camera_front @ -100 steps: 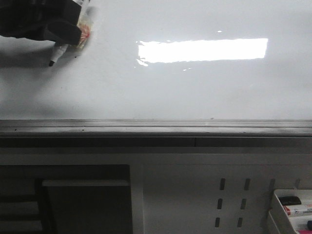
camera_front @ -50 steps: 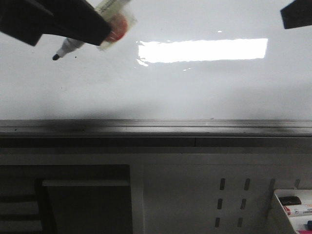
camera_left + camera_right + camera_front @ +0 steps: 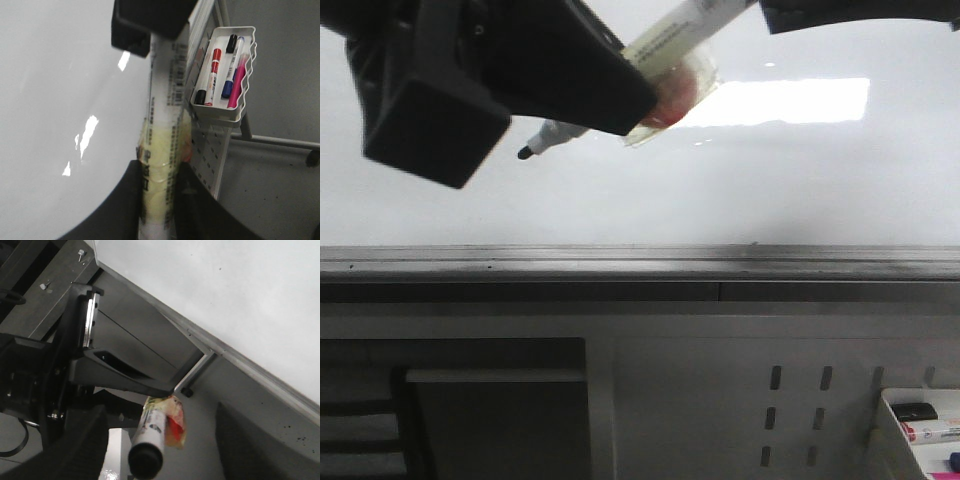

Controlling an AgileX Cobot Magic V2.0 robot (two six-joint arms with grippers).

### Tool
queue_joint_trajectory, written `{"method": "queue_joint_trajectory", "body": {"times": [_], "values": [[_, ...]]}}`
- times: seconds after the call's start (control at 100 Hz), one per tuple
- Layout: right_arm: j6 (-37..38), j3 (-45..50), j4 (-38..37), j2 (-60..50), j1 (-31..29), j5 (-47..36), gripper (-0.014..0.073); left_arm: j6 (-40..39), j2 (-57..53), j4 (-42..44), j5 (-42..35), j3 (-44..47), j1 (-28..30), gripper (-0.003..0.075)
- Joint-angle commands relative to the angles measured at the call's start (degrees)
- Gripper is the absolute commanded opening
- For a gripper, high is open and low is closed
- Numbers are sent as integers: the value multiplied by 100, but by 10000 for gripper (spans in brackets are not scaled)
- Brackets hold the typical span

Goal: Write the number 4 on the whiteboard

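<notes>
Since a moment ago my left gripper [image 3: 605,105] has swung rightward and nearer the camera, pinching the marker [image 3: 650,70], whose black tip hangs before the whiteboard [image 3: 770,190]; no 4 shows there. Fine print on the marker's barrel is too small to read. My right gripper [image 3: 850,12] barely shows; its jaws I cannot judge. Markers lie in the tray [image 3: 235,116].

A white marker [image 3: 620,85] with black tip and yellow-red wrap crosses the glossy white whiteboard [image 3: 800,190]; black fingers [image 3: 470,70], grey rail [image 3: 640,262].
</notes>
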Motion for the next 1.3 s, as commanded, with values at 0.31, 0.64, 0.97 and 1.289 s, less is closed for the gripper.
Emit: {"method": "queue_joint_trajectory", "body": {"times": [0.31,0.64,0.97,1.289], "values": [[-137,-200,446,191,431,-73,346,-10,-97,47,-464,-270,-54,-20],[-190,-200,446,212,431,77,287,13,-97,66,-548,-270,-54,-20],[-252,-200,446,212,431,77,-13,13,-97,66,-704,-270,-54,-20],[-321,-200,458,212,431,68,-58,13,-134,-13,-348,-310,11,262]]}}
